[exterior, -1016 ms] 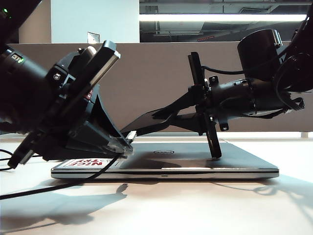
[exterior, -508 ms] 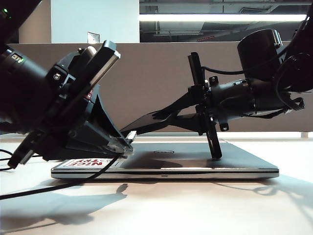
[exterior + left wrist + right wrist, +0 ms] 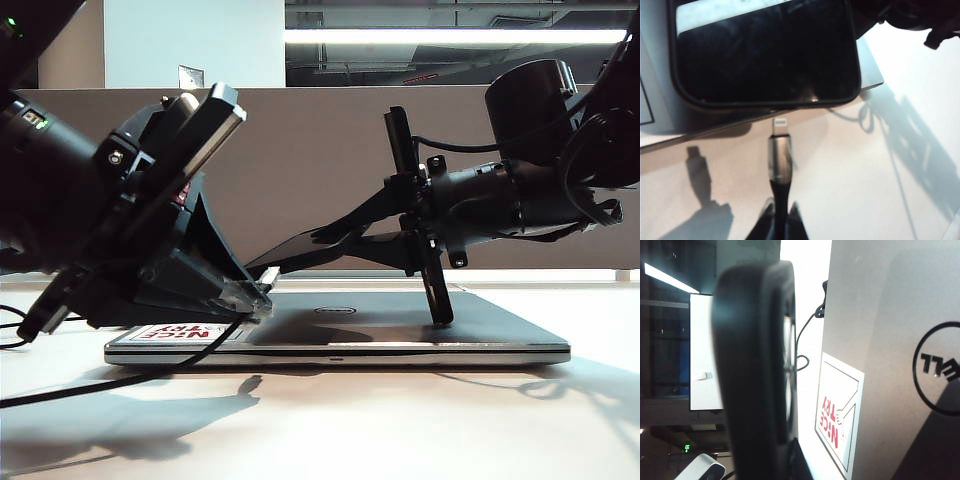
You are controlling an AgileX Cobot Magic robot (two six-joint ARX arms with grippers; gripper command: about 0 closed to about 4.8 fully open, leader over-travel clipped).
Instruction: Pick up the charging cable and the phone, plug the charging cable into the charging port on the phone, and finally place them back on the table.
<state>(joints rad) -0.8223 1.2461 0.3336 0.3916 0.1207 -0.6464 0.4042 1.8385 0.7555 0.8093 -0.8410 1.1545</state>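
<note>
Both arms hover over the laptop point(image 3: 400, 335) on the desk point(image 3: 330, 420), at the plugging-in step. The left gripper point(image 3: 780, 220) is clamped on the cable point(image 3: 780, 200) just behind its silver plug point(image 3: 779, 150), whose tip sits just short of the phone point(image 3: 765, 50) edge. The right gripper point(image 3: 345, 240) pinches the phone, held tilted in mid-air. Next, I'd say, the plug needs lining up squarely with the port, which I can't make out, then a gentle push in
</note>
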